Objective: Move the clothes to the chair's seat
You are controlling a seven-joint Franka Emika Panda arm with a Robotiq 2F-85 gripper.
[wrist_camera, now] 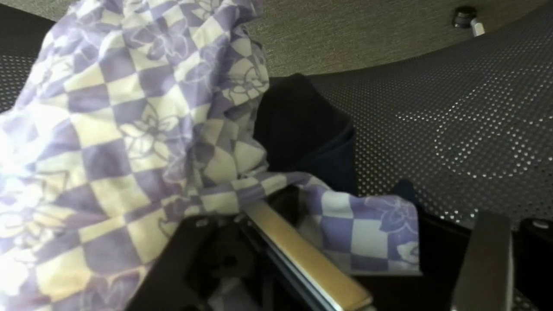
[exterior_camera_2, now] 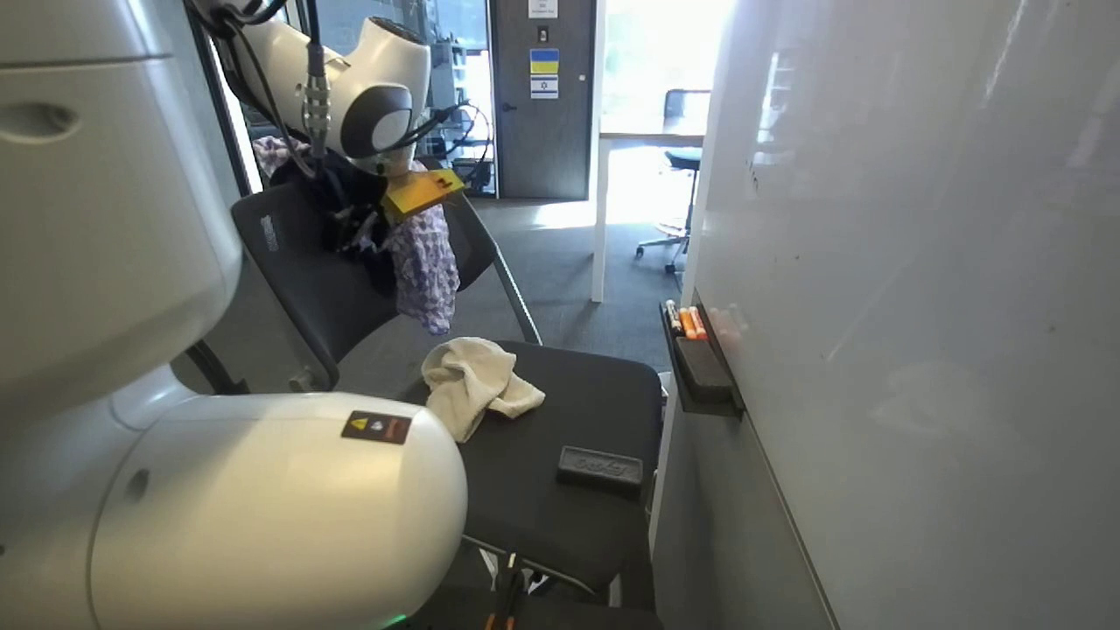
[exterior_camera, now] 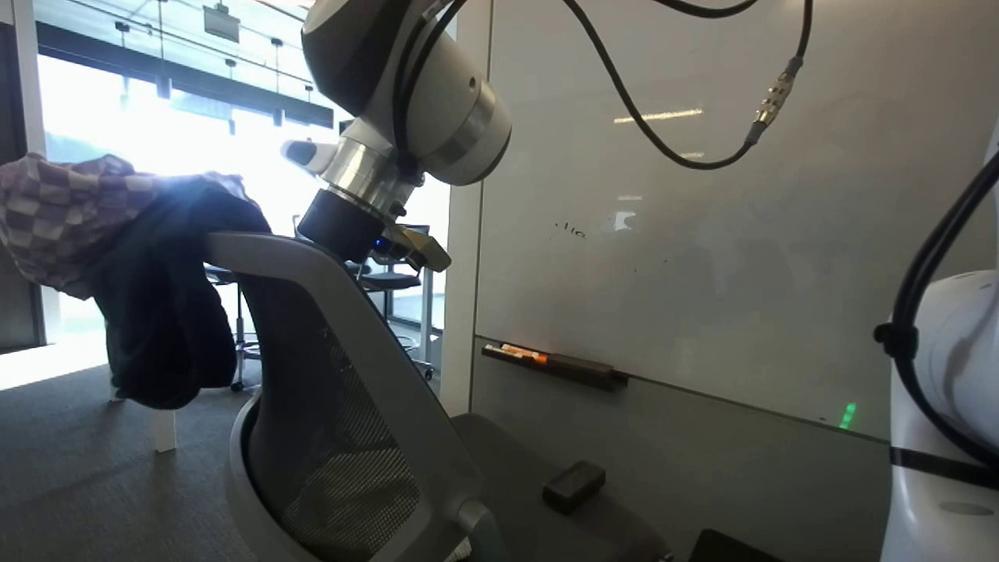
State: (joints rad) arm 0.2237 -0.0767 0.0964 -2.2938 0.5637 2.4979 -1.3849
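White arm link (exterior_camera_2: 280,499) up close; clothes (exterior_camera: 148,265) hang on the backrest (exterior_camera: 335,390), chair's seat (exterior_camera_2: 595,394) not yet reached

By our reading the task is near its start: grasping is the step in hand, and carrying and laying down are left. Both exterior views show us the clothes draped over the top of the backrest, with fabric hanging on each side. The checked piece (exterior_camera_2: 426,267) dangles above the chair's seat and looks apart from it, so we count nothing as delivered.

Our end effector (wrist_camera: 373,211) is at the clothes with its fingers (wrist_camera: 306,255) about half open and closing. The wrist view puts a flap (wrist_camera: 371,237) of checked cloth between them, yet they are not closed on it and we see nothing gripped. Whether either finger touches fabric, we cannot tell.

What remains, we judge, is to close on both the dark garment (exterior_camera: 172,312) and the checked piece, lift them clear of the backrest, bring them over the chair's seat and let go. A cream cloth (exterior_camera_2: 477,381) and a dark eraser (exterior_camera_2: 600,468) lie there; we take neither to be part of the load, and the clothes may well land on them.
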